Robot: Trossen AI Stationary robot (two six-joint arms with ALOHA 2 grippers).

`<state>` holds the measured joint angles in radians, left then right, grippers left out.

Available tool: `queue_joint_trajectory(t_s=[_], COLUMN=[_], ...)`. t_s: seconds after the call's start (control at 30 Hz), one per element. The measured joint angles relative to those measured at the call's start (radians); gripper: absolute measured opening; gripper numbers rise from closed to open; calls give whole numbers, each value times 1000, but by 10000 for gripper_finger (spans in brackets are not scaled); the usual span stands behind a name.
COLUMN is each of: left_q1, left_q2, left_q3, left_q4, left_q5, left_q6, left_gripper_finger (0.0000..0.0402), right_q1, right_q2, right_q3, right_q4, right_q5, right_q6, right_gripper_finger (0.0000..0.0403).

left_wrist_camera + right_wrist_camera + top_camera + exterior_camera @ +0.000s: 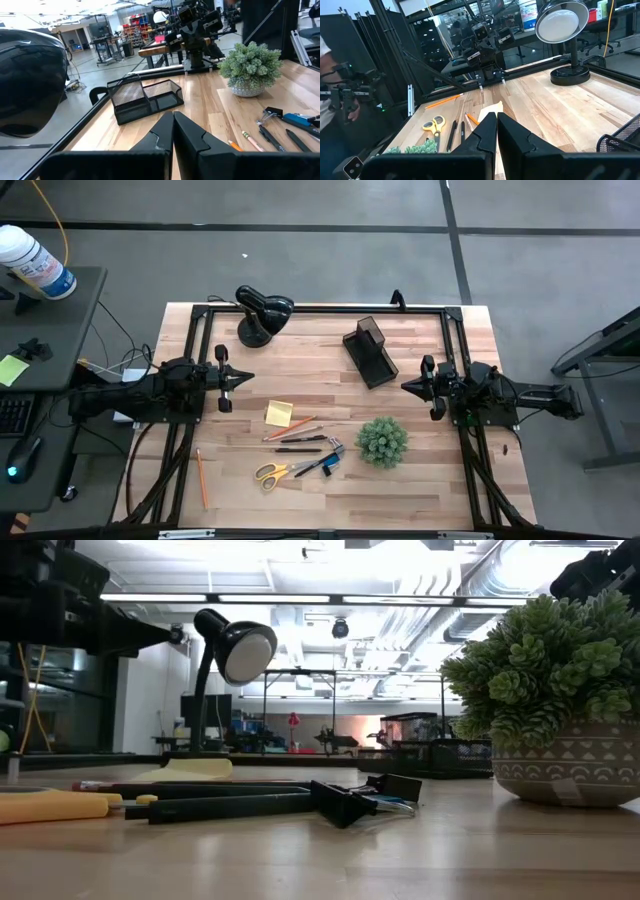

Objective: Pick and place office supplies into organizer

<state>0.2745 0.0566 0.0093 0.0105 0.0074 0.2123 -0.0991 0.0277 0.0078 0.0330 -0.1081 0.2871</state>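
Both arms sit back at opposite sides of the wooden table, facing each other across it, and neither holds anything. The left claw is pinched fully closed, its two fingers pressed together, and the right claw is closed the same way, hovering just beside the near end of the organizer. That black mesh caddy stands at the back of the table, right of centre, its tall compartment farthest back and the lower tray towards the front; nothing shows inside it. The supplies all lie loose in the front middle of the table: the yellow sticky-note pad sits nearest the left claw, with pencils and thin black pens scattered just in front of it, then the yellow-handled scissors and a small blue-black item beside them. One orange pencil lies off on its own by the left arm's base. The potted green plant stands just right of the pile (well clear of the organizer), and a black desk lamp sits at the back left.
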Motion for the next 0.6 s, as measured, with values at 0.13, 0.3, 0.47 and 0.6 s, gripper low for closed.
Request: queue_joint_trajectory(t_s=[0.13,0.3,0.47,0.6], left_q1=[0,0,0,0], left_q2=[0,0,0,0], left_q3=[0,0,0,0], left_q4=[0,0,0,0], left_q5=[0,0,0,0], left_q6=[0,0,9,44], left_gripper_finger=[1,1,1,1], right_q1=[0,0,0,0], right_q2=[0,0,0,0], right_q3=[0,0,0,0], right_q4=[0,0,0,0], right_q5=[0,0,0,0], right_q6=[0,0,0,0], right_gripper_finger=[12,12,12,12])
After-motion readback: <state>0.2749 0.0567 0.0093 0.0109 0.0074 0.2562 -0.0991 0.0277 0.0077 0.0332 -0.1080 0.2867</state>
